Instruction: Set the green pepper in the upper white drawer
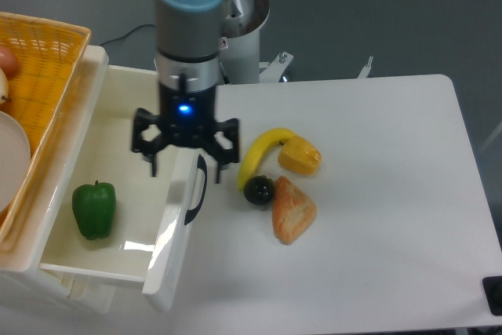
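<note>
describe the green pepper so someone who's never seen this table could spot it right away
Find the open white drawer at the table's left edge, beside the yellow basket. The pepper lies alone on its floor, toward the left wall: dark green, glossy, lobed, short-stemmed.

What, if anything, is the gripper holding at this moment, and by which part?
Nothing. The gripper is open and empty above the upper white drawer's front wall; the green pepper lies loose on the drawer floor.
</note>
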### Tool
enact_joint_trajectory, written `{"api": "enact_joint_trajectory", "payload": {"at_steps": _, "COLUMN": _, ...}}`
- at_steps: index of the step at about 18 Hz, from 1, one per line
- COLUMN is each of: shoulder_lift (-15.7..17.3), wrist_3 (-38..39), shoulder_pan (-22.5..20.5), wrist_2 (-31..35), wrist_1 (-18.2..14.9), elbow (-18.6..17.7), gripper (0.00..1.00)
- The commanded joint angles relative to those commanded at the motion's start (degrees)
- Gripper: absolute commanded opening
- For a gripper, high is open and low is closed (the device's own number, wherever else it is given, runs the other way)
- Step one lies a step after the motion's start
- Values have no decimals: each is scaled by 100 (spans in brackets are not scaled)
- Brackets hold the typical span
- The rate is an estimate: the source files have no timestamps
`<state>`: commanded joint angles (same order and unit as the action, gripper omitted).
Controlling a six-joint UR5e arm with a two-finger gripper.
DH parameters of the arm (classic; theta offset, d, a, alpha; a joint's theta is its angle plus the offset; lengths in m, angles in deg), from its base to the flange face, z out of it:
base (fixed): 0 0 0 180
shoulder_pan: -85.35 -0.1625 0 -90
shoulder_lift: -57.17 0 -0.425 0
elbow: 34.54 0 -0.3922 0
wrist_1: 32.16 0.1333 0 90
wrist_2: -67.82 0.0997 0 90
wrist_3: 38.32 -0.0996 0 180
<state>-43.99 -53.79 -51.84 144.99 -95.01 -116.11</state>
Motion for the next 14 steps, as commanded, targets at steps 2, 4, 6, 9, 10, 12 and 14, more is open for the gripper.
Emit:
{"api": "enact_joint_trajectory", "payload": {"at_steps": 2, "shoulder_lift": -26, "wrist_3": -44, "shoulder_pan": -237, "wrist_2": 9, "wrist_1": 0, "elbow": -17, "gripper": 100}}
{"api": "enact_joint_trajectory", "payload": {"at_steps": 4, "shoulder_lift": -123, "wrist_3": -149, "shoulder_pan": -413, "wrist_2": 17, "wrist_1": 0, "elbow": -70, "gripper": 100}}
{"api": "enact_joint_trajectory", "payload": {"at_steps": 6, "shoulder_lift": -237, "wrist_3": -254, "shoulder_pan": -615, "wrist_2": 18, "wrist_1": -9, "elbow": -97, "gripper": 100}}
{"api": "enact_joint_trajectory", "payload": {"at_steps": 9, "shoulder_lift": -421, "wrist_3": -570, "shoulder_pan": -896, "wrist_2": 53, "wrist_1": -9, "elbow": -158, "gripper": 100}}
{"api": "enact_joint_trajectory", "payload": {"at_steps": 10, "shoulder_lift": -483, "wrist_3": -745, "shoulder_pan": -967, "wrist_2": 70, "wrist_1": -17, "elbow": -193, "gripper": 100}}
{"api": "enact_joint_trajectory", "payload": {"at_steps": 12, "shoulder_lift": -553, "wrist_3": -1149, "shoulder_pan": -1134, "wrist_2": 254, "wrist_1": -26, "elbow": -307, "gripper": 100}}
{"api": "enact_joint_trajectory", "payload": {"at_steps": 14, "shoulder_lift": -615, "wrist_3": -1615, "shoulder_pan": -1213, "wrist_2": 439, "wrist_1": -17, "elbow": -465, "gripper": 100}}
